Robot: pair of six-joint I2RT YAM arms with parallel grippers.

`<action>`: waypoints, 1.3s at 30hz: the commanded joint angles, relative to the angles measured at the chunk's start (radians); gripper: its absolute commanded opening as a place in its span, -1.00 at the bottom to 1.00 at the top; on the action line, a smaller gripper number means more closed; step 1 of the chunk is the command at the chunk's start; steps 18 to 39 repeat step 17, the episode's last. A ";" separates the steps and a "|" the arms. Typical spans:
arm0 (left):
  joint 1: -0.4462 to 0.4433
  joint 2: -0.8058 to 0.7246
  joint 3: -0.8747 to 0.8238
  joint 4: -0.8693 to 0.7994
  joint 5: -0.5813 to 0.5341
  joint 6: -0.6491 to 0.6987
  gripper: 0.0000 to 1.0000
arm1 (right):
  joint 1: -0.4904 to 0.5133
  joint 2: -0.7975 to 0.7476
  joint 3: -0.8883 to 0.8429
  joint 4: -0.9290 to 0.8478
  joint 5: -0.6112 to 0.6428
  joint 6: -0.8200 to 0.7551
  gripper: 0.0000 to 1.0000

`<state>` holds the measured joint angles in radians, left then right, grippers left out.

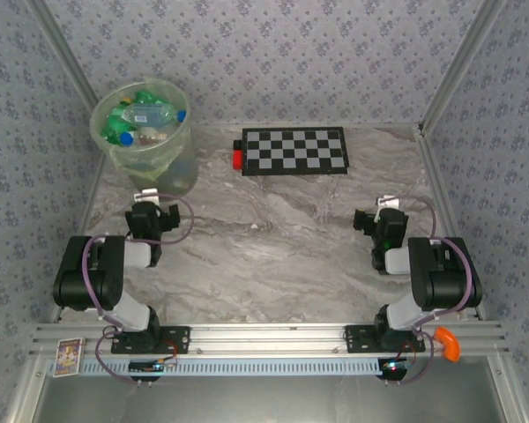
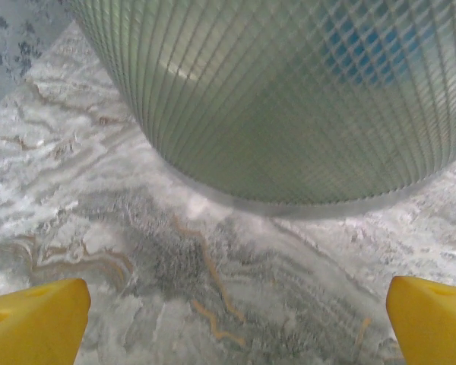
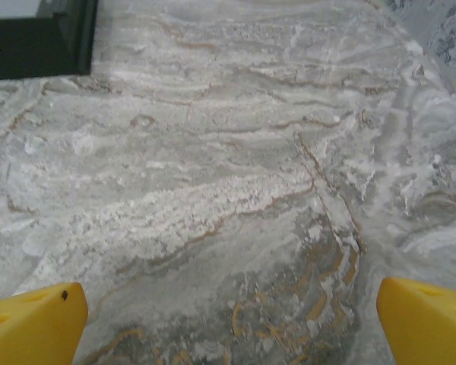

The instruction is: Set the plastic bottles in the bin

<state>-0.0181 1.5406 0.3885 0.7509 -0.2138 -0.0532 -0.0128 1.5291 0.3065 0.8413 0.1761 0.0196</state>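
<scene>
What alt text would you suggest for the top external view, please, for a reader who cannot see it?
A pale-green bin holding plastic bottles stands far left on a marble table; a checkerboard lies far centre, and the left gripper and right gripper hang empty nearer the camera.

A black-and-white checkerboard [image 1: 293,151] lies flat at the far side of the grey marbled table [image 1: 273,238], with a small red block [image 1: 237,159] touching its left edge. Blue-grey patterned walls [image 1: 273,53] close in three sides. On the near metal rail [image 1: 264,339], a small picture card [image 1: 67,357] sits at the left end and a curved orange piece [image 1: 448,344] at the right.
</scene>
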 commanded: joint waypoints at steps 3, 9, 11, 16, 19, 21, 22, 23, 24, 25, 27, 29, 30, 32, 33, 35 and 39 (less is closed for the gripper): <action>0.017 -0.007 0.018 0.074 0.070 0.012 1.00 | 0.008 0.008 0.059 0.049 -0.021 -0.028 0.99; 0.015 -0.006 0.016 0.082 0.069 0.014 1.00 | 0.008 0.005 0.060 0.042 -0.019 -0.029 0.99; 0.015 -0.004 0.016 0.080 0.069 0.013 1.00 | 0.008 0.005 0.061 0.041 -0.020 -0.029 0.99; 0.017 -0.006 0.016 0.080 0.073 0.014 1.00 | 0.007 0.005 0.061 0.041 -0.020 -0.027 0.99; 0.017 -0.006 0.015 0.079 0.072 0.014 1.00 | 0.007 0.005 0.060 0.041 -0.021 -0.028 0.99; 0.017 -0.006 0.015 0.079 0.072 0.014 1.00 | 0.007 0.005 0.060 0.041 -0.021 -0.028 0.99; 0.017 -0.006 0.015 0.079 0.072 0.014 1.00 | 0.007 0.005 0.060 0.041 -0.021 -0.028 0.99; 0.017 -0.006 0.015 0.079 0.072 0.014 1.00 | 0.007 0.005 0.060 0.041 -0.021 -0.028 0.99; 0.017 -0.006 0.015 0.079 0.072 0.014 1.00 | 0.007 0.005 0.060 0.041 -0.021 -0.028 0.99; 0.017 -0.006 0.015 0.079 0.072 0.014 1.00 | 0.007 0.005 0.060 0.041 -0.021 -0.028 0.99; 0.017 -0.006 0.015 0.079 0.072 0.014 1.00 | 0.007 0.005 0.060 0.041 -0.021 -0.028 0.99; 0.017 -0.006 0.015 0.079 0.072 0.014 1.00 | 0.007 0.005 0.060 0.041 -0.021 -0.028 0.99; 0.017 -0.006 0.015 0.079 0.072 0.014 1.00 | 0.007 0.005 0.060 0.041 -0.021 -0.028 0.99; 0.017 -0.006 0.015 0.079 0.072 0.014 1.00 | 0.007 0.005 0.060 0.041 -0.021 -0.028 0.99; 0.017 -0.006 0.015 0.079 0.072 0.014 1.00 | 0.007 0.005 0.060 0.041 -0.021 -0.028 0.99; 0.017 -0.006 0.015 0.079 0.072 0.014 1.00 | 0.007 0.005 0.060 0.041 -0.021 -0.028 0.99; 0.017 -0.006 0.015 0.079 0.072 0.014 1.00 | 0.007 0.005 0.060 0.041 -0.021 -0.028 0.99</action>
